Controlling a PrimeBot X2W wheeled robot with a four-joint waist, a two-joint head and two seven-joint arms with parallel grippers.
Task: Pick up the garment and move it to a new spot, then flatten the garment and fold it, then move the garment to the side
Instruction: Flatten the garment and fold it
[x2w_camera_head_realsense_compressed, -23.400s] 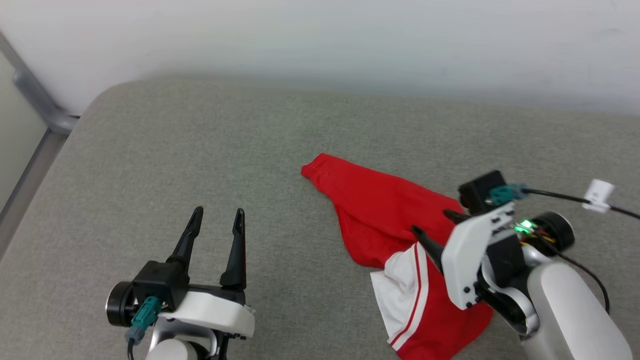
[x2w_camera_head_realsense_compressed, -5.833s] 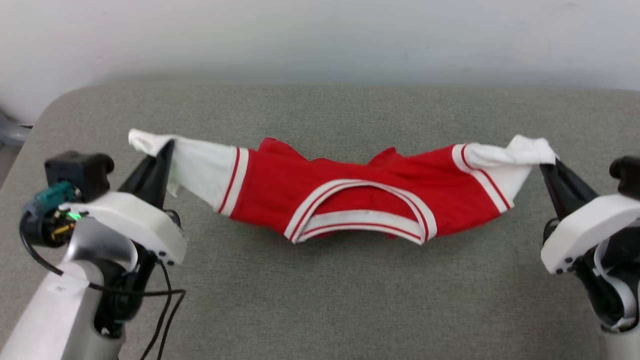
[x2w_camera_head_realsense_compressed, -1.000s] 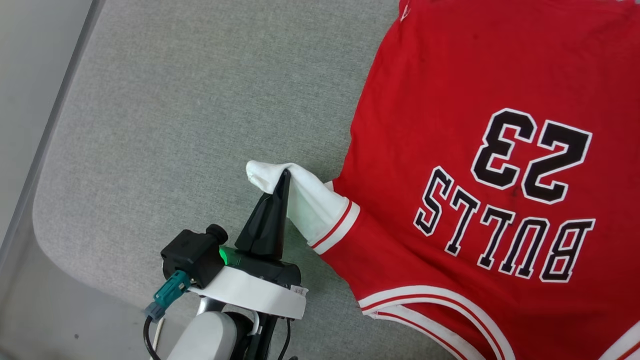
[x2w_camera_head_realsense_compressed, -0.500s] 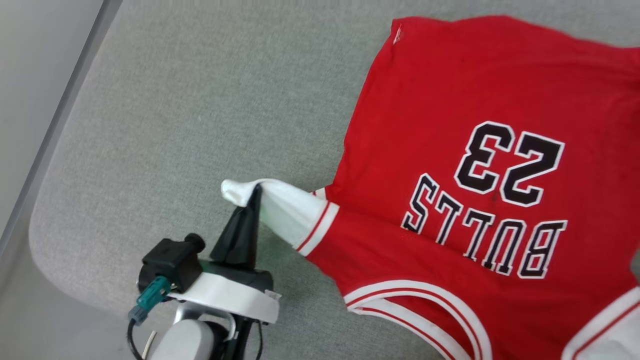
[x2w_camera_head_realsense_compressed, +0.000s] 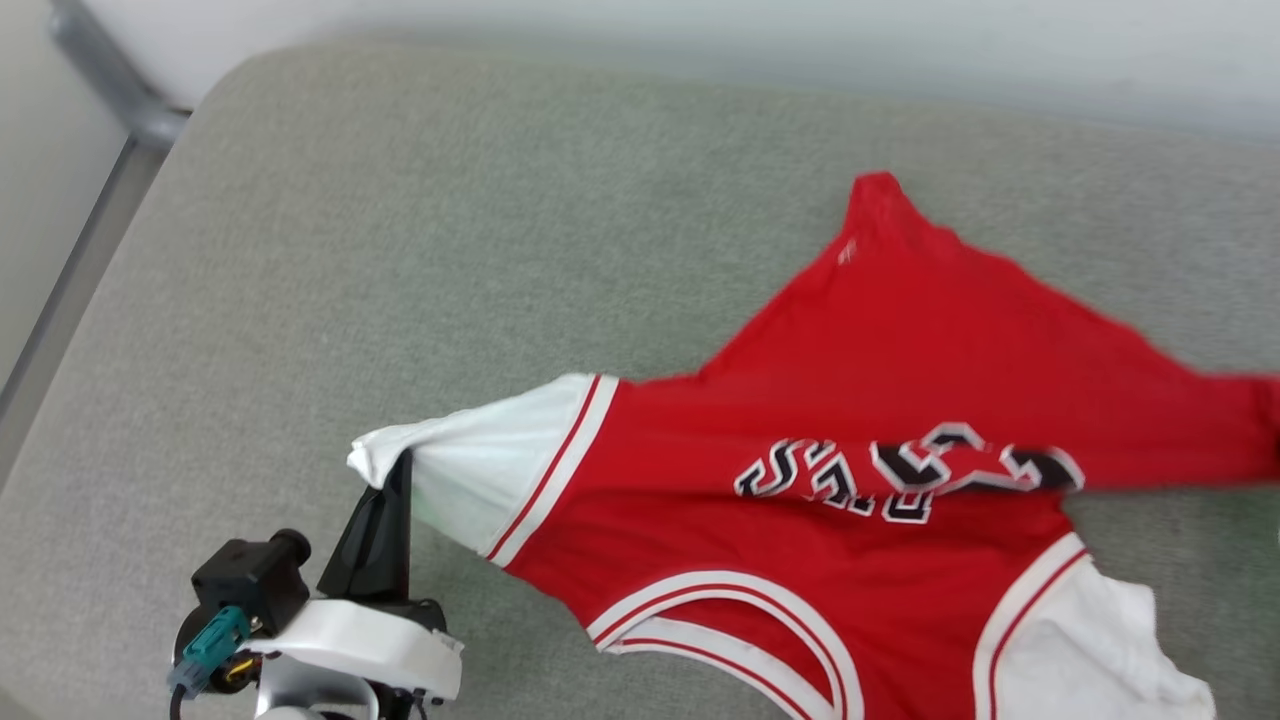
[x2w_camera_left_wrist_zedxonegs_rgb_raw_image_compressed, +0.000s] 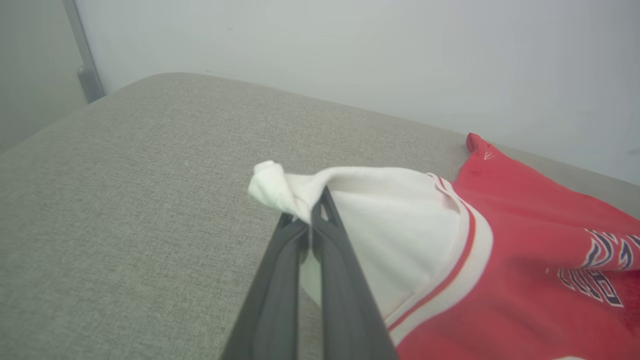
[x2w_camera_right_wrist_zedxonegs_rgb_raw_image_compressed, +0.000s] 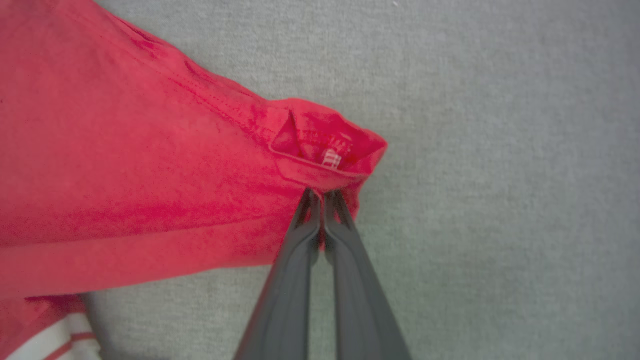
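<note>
Two grippers, both clamped on cloth. Left gripper (x2w_camera_head_realsense_compressed: 398, 470) has its fingers pressed together on the tip of the white sleeve (x2w_camera_head_realsense_compressed: 490, 470); the left wrist view shows the sleeve end bunched over the closed tips. Right gripper (x2w_camera_right_wrist_zedxonegs_rgb_raw_image_compressed: 320, 194) is pinched tight on a red hem corner (x2w_camera_right_wrist_zedxonegs_rgb_raw_image_compressed: 325, 140) with a small label showing, lifted just off the grey cushion (x2w_camera_head_realsense_compressed: 400, 250).

Garment (x2w_camera_head_realsense_compressed: 900, 350) lies front-up in the middle-right of the cushion, collar (x2w_camera_head_realsense_compressed: 720, 610) toward the robot, far hem corner pointing at the pale wall (x2w_camera_left_wrist_zedxonegs_rgb_raw_image_compressed: 350, 50). Second sleeve (x2w_camera_head_realsense_compressed: 1080, 640) lies loose at lower right. A ridge of red cloth runs across the chest and half-hides the lettering (x2w_camera_head_realsense_compressed: 900, 470), so it is not flat.

Step, as judged: flatten-and-fold, with the hem side being worked against the held sleeve. Cannot tell whether this is a stretch or the start of a fold.

Next move likely calls for:
- both pinches firm, no slip on the thin jersey
- tension between sleeve tip and hem corner to take out the ridge
- hem corner set down square, not twisted
- loose sleeve will want attention afterwards
</note>
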